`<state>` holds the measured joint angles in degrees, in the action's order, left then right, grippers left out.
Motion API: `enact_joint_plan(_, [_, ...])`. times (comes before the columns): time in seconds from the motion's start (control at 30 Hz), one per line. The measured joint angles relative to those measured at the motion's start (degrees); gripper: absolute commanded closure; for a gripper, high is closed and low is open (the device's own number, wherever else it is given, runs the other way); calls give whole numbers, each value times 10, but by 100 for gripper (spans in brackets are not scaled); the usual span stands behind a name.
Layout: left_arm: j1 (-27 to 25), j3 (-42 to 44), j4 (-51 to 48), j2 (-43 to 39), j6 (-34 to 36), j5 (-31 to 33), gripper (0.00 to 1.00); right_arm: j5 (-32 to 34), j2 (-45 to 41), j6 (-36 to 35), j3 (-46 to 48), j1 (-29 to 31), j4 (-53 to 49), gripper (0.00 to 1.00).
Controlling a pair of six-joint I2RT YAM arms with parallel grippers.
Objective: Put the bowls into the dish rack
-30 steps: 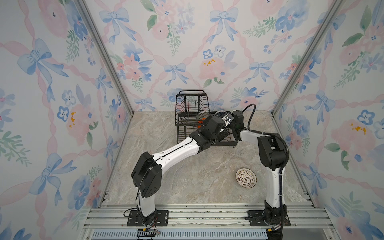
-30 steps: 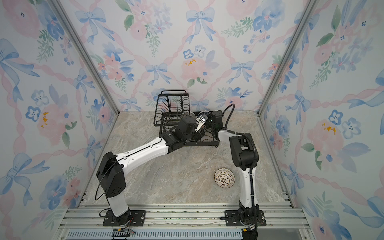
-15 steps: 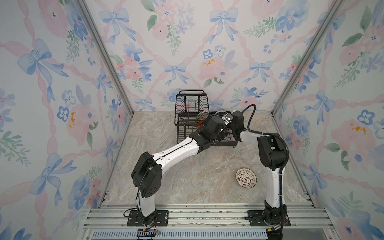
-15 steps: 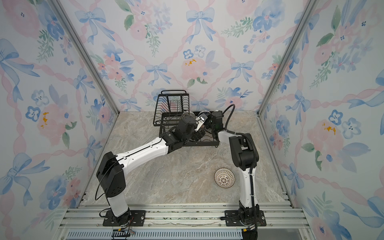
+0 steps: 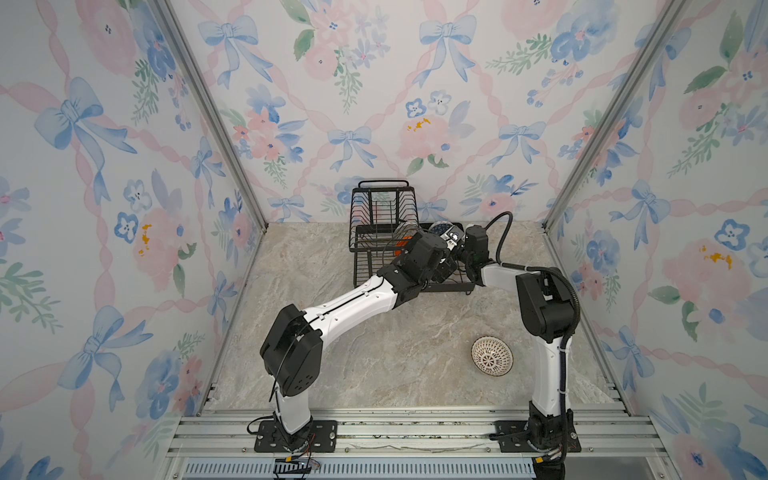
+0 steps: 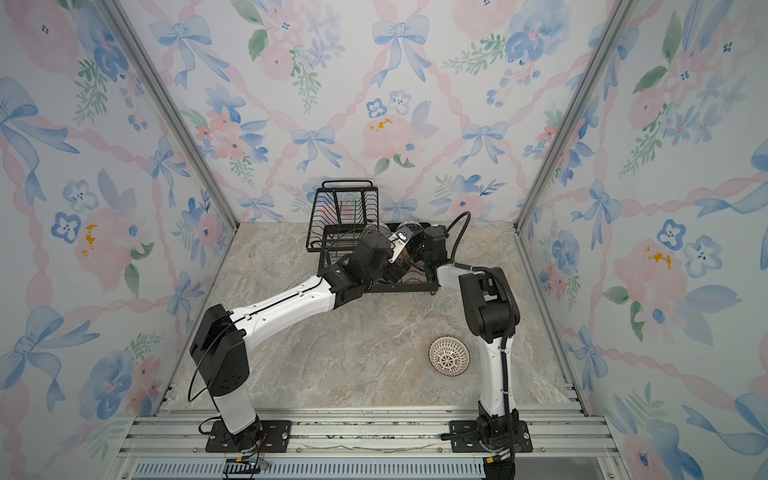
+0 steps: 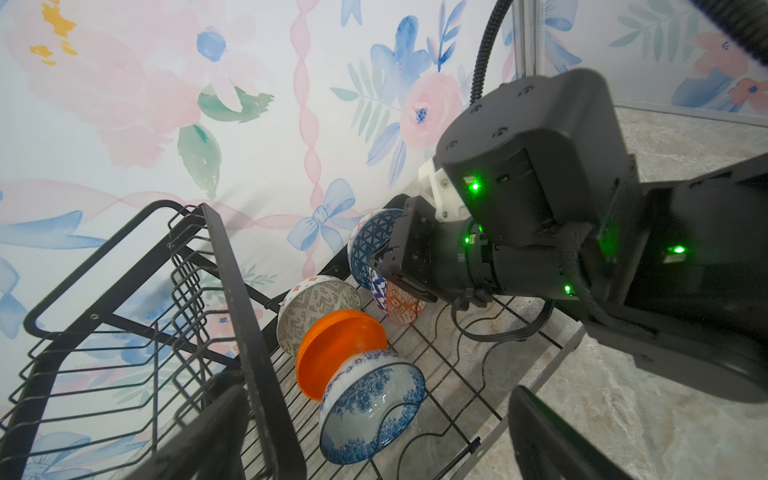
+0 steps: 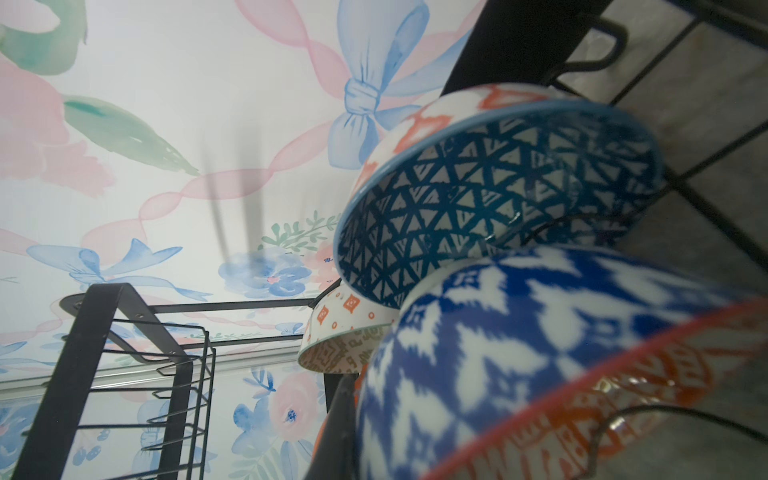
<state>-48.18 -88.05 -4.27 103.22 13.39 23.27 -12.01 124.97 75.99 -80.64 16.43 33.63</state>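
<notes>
The black wire dish rack [image 5: 382, 208] [image 6: 345, 208] stands at the back wall. Several bowls stand on edge in its lower tray [image 7: 469, 374]: blue-floral [image 7: 365, 419] leaning on plain orange [image 7: 340, 349], pale green geometric [image 7: 316, 307], blue triangle-patterned [image 7: 370, 245] and orange-red patterned [image 7: 401, 309]. My left gripper [image 7: 376, 399] is open, its fingers well above the blue-floral bowl without touching it. My right gripper [image 7: 388, 270] is shut on the rim of the orange-red patterned bowl [image 8: 519, 353], next to the triangle bowl [image 8: 490, 199]. A white lattice bowl [image 5: 492, 356] [image 6: 449, 356] lies on the table by the right arm's base.
The rack's raised upper basket [image 7: 124, 332] holds nothing. Both arms crowd over the lower tray's right end. Floral walls close in the back and both sides. A metal rail [image 5: 395, 432] runs along the front edge.
</notes>
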Motion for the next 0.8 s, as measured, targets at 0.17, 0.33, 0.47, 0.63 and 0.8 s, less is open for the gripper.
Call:
enact_joint_plan(0.17, [0,5,-2,0,-8,-3,2,3,-3,-2,2,1,-5,100])
enact_joint_plan(0.33, [0,6,-2,-1,-14,-3,2,6,-10,-2,4,3,-19,100])
enact_joint_plan(0.47, [0,8,-2,-2,-17,-1,2,13,-17,-2,5,7,-40,100])
enact_joint_plan(0.63, [0,11,-2,-3,-17,-1,2,26,-28,-1,10,11,-58,100])
enact_joint_plan(0.8, [0,19,-2,-11,-20,-1,2,34,-31,3,13,14,-62,100])
